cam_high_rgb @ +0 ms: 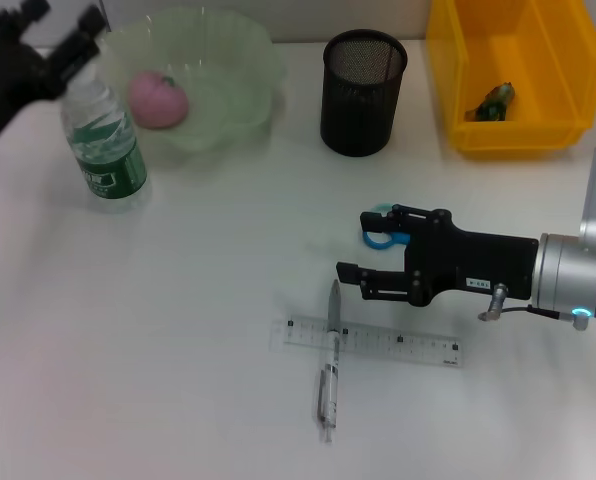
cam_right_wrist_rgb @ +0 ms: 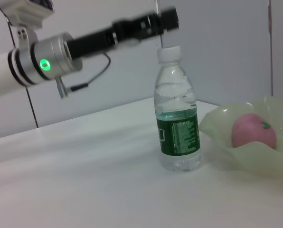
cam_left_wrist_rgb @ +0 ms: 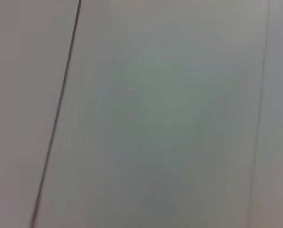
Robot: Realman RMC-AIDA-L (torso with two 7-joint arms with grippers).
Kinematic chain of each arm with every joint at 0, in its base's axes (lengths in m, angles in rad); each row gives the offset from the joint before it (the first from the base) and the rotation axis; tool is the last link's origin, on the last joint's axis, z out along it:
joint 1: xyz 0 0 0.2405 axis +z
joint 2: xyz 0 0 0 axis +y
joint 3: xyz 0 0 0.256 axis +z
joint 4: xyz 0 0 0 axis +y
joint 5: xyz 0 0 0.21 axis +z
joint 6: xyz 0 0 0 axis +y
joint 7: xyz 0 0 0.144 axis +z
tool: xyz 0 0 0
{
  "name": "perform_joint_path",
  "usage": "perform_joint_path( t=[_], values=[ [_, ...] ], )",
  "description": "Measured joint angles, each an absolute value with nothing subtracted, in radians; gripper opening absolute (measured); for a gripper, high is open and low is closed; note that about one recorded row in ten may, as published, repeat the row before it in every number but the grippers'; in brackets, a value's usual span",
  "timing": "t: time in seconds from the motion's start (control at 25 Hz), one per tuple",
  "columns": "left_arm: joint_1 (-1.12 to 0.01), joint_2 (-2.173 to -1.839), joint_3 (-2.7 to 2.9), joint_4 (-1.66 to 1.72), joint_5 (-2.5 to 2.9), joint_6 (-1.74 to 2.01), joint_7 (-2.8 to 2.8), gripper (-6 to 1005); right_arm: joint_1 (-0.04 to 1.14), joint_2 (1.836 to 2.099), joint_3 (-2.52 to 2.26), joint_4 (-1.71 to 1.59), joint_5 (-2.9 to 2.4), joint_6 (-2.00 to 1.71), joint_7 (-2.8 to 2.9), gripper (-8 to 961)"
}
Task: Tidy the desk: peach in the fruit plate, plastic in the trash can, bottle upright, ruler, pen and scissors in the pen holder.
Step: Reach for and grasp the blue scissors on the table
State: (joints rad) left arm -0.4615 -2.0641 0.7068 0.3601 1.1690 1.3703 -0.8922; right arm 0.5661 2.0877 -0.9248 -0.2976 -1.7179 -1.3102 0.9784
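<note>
Standing upright near the desk's far left edge, the water bottle (cam_high_rgb: 105,140) with its green label sits just beside the pale green fruit plate (cam_high_rgb: 240,60), which holds the pink peach (cam_high_rgb: 158,99). The left gripper (cam_high_rgb: 63,45) hangs at the bottle's cap; in the right wrist view that gripper (cam_right_wrist_rgb: 166,21) sits right at the white cap of the bottle (cam_right_wrist_rgb: 177,128), but its fingers are open, not clamped on the cap. The left wrist view shows only a blank pale surface with a thin dark line. The right gripper (cam_high_rgb: 356,245) reaches in from the right, low over the white desk (cam_high_rgb: 178,330), its two black fingers (cam_high_rgb: 350,271) spread apart and grasping nothing. The blue-handled scissors (cam_high_rgb: 382,230) lie partly hidden under it, with one handle loop showing between the fingers. Just in front of the nearer finger, the grey pen (cam_high_rgb: 330,360) lies across the clear ruler (cam_high_rgb: 368,341), the two forming a cross. The black mesh pen holder (cam_high_rgb: 362,92) stands at the back of the desk between the plate and the yellow bin (cam_high_rgb: 448,70), which has a small green and dark scrap (cam_high_rgb: 494,102) inside.
</note>
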Motion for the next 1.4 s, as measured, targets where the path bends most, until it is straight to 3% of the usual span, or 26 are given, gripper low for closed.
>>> perform_joint_path(
  t=[0.2,0.56,0.76,1.08,1.4],
  values=[
    [-0.435,-2.055,0.711,0.46,1.174,1.49,-1.097,782,0.566,2.088,-0.925,-0.3,-1.712,-1.306,0.979,770],
    [-0.374,-1.999,0.732,0.486,1.248,1.79,-1.233,781,0.566,2.083,-0.925,-0.306,-1.658,-1.296,0.991,770],
    [-0.355,-1.991,0.732,0.504,1.394,1.876,-1.189,781,0.574,2.082,-0.925,-0.31,-1.658,-1.291,1.024,770],
    [-0.364,-2.008,0.732,0.498,1.654,1.86,-1.053,781,0.567,2.076,-0.936,-0.417,-1.67,-1.297,1.21,769],
    [-0.382,-2.054,0.732,0.493,1.826,1.736,-1.001,778,0.575,2.068,-0.938,-0.684,-1.907,-1.369,1.579,769]
  ],
)
